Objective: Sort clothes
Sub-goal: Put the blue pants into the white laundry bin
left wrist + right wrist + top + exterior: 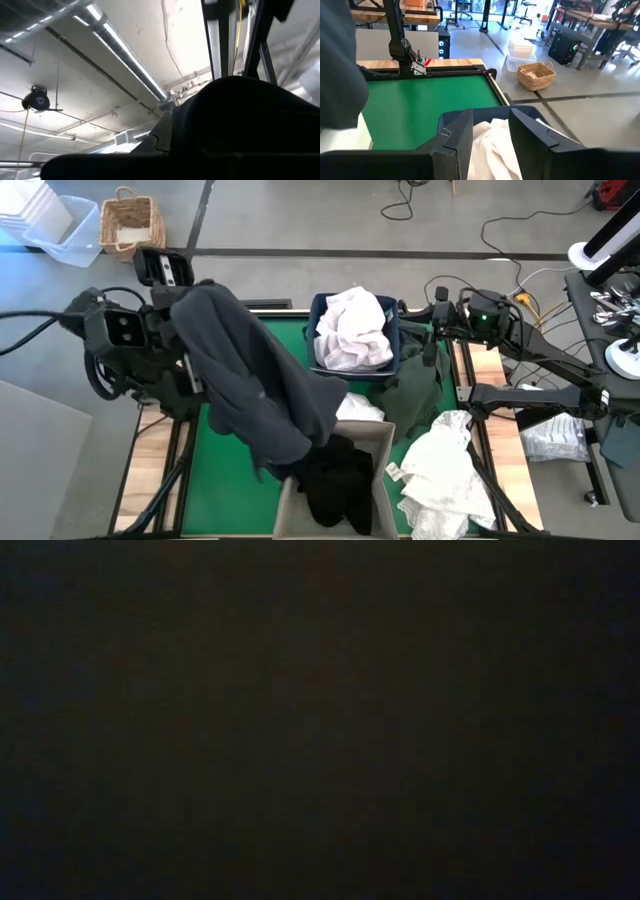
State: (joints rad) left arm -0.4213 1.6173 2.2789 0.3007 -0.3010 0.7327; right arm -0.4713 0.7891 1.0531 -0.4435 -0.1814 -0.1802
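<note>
Charcoal garment (255, 385) draped from left gripper (185, 300), overhanging beige bin (385, 442).

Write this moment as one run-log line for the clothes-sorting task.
left gripper: lifting charcoal garment | right gripper: part open beside navy bin | white clothes: in bin

The low view is almost wholly dark from edge to edge, with no table, arm or cloth to be made out in it, perhaps because something sits close against the lens, though what cannot be told.
</note>
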